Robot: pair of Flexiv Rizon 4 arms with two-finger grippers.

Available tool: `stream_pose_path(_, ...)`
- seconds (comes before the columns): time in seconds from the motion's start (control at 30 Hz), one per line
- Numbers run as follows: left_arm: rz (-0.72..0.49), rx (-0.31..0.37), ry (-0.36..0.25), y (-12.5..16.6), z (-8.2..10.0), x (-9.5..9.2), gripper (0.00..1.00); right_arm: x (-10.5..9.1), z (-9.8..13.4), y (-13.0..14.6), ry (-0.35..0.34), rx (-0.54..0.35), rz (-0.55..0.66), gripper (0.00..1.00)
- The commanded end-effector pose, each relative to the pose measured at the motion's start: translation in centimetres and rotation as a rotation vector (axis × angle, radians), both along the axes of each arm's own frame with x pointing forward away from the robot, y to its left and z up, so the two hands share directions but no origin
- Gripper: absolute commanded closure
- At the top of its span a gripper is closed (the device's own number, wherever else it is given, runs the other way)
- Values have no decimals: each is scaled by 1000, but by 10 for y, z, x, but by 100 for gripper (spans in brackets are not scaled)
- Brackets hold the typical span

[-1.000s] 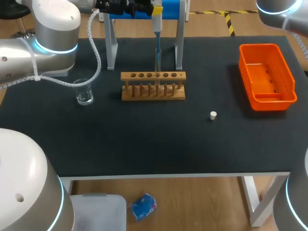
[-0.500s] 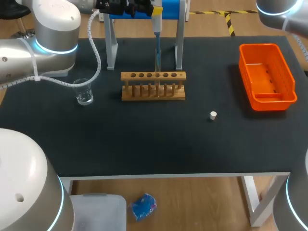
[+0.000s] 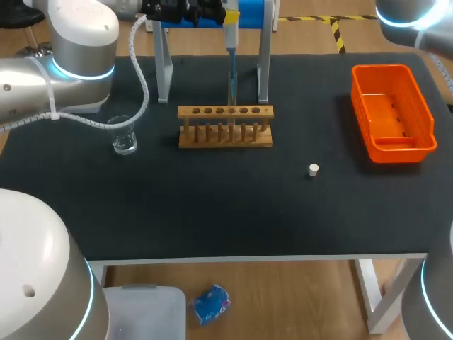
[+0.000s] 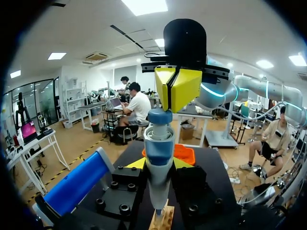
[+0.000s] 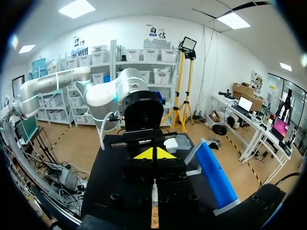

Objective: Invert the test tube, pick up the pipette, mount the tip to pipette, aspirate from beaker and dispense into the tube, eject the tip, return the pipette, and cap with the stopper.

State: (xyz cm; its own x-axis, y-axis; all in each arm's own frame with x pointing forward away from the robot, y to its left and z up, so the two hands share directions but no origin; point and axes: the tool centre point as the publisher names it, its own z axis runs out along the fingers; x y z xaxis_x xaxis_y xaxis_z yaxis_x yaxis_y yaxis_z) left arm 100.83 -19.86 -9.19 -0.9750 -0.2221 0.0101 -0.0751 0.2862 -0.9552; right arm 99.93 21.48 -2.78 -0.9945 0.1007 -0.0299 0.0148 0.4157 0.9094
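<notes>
Stopper (image 3: 313,169) loose on the near table, beaker (image 3: 124,134) farther left, test tube (image 3: 231,127) upright in the rack (image 3: 262,140) behind. Farther on, pipette (image 4: 159,158) upright above that tube, clamped between the fingers of the left gripper (image 4: 158,164). Right gripper (image 5: 153,153) just over the pipette's top, fingers pressed together.

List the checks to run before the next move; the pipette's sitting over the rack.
1. Left hand grip on pipette: ok, fingers on both sides of its body.
2. Right hand at the plunger: ok, shut just above it; contact cannot tell.
3. Pipette end over rack: ok, in line with a middle hole; depth cannot tell.
4. Mounted tip: cannot tell.
5. Stopper: ok, lies free, apart from the rack.
6. Orange bin: ok, nothing seen inside.
</notes>
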Motion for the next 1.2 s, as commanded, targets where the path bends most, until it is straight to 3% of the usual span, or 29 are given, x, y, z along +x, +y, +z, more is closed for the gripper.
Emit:
stream_pose_path(0.03,2,-4,-2,0,4,1,100,-2,-8,0,6,1,1,100)
stream_pose_path(0.53,2,-4,-2,0,4,1,100,-7,-21,1,38,2,2,100)
stream_pose_path(1.2,2,-4,-2,0,4,1,100,-6,10,-6,-14,34,-6,100)
